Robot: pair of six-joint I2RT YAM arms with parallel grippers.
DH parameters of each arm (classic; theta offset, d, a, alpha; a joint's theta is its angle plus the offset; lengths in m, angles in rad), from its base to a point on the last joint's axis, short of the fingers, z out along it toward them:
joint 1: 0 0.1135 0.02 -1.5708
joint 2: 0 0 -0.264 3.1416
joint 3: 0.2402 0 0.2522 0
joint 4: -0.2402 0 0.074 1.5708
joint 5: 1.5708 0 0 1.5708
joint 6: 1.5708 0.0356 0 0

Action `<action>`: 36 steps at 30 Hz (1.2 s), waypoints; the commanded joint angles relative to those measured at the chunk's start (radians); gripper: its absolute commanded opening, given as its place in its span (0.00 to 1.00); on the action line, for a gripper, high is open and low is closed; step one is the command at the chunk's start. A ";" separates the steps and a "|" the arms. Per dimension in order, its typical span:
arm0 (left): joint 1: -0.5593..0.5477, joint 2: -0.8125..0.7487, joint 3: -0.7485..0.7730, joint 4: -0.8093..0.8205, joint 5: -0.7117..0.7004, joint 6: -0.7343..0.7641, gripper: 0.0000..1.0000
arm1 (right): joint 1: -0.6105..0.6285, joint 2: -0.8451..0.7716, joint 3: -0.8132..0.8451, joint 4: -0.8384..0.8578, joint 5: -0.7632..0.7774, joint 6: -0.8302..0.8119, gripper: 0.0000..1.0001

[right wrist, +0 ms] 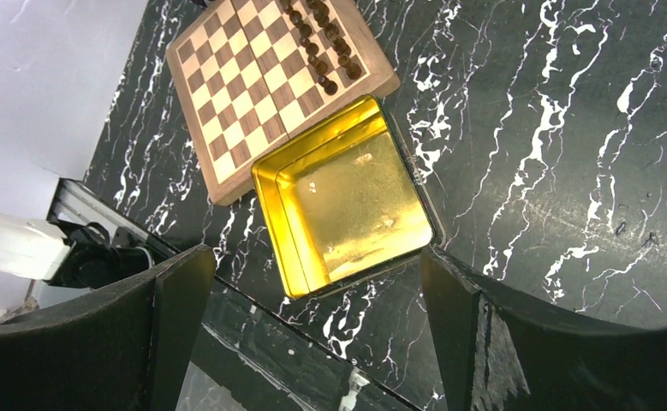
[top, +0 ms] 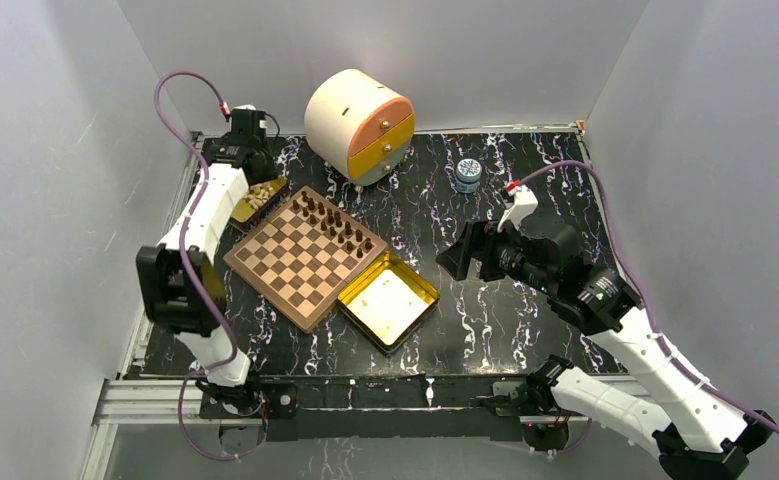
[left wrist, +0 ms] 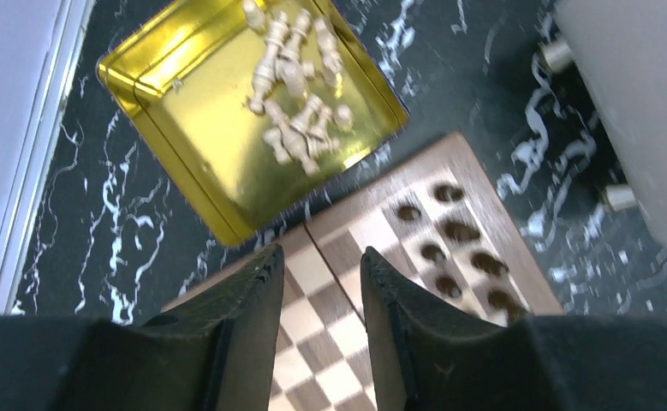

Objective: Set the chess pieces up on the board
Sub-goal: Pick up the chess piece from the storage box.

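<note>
The board (top: 300, 260) lies left of centre on the black marble table. Dark brown chess pieces (top: 340, 225) stand in two rows along its far right side. Light tan pieces (top: 258, 195) lie heaped in a gold tin (top: 240, 210) at the board's far left corner. My left gripper (top: 255, 165) hovers over that corner; in the left wrist view it (left wrist: 321, 253) is open and empty above the board (left wrist: 381, 205), with the light pieces (left wrist: 295, 94) ahead and dark pieces (left wrist: 449, 248) to the right. My right gripper (top: 460, 255) is wide open and empty (right wrist: 314, 251).
An empty gold tin (top: 420, 290) sits at the board's near right edge, in the right wrist view (right wrist: 274, 223) too. A round cream and orange drawer box (top: 360, 125) stands at the back. A small blue-lidded jar (top: 467, 175) stands right of it.
</note>
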 commanded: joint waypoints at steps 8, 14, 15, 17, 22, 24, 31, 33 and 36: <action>0.131 0.297 0.260 0.041 0.060 -0.023 0.35 | 0.005 0.042 -0.010 0.094 -0.013 -0.031 0.99; 0.184 0.368 0.291 0.041 0.105 -0.014 0.32 | 0.006 0.071 -0.007 0.116 -0.021 -0.029 0.99; 0.192 0.375 0.292 0.043 0.125 -0.016 0.30 | 0.005 0.075 -0.005 0.121 -0.021 -0.029 0.99; 0.199 0.387 0.288 0.053 0.153 -0.019 0.30 | 0.006 0.085 0.001 0.126 -0.021 -0.031 0.99; 0.201 0.421 0.306 0.061 0.148 -0.014 0.33 | 0.006 0.109 0.018 0.133 -0.023 -0.035 0.99; 0.204 0.439 0.320 0.062 0.135 -0.011 0.33 | 0.006 0.114 0.023 0.133 -0.028 -0.036 0.99; 0.209 0.495 0.371 0.079 0.193 -0.010 0.35 | 0.005 0.110 0.018 0.133 -0.029 -0.042 0.99; 0.209 0.504 0.370 0.080 0.191 -0.015 0.35 | 0.005 0.110 0.012 0.135 -0.030 -0.044 0.99; 0.209 0.517 0.373 0.079 0.188 -0.012 0.35 | 0.006 0.109 0.015 0.134 -0.030 -0.048 0.99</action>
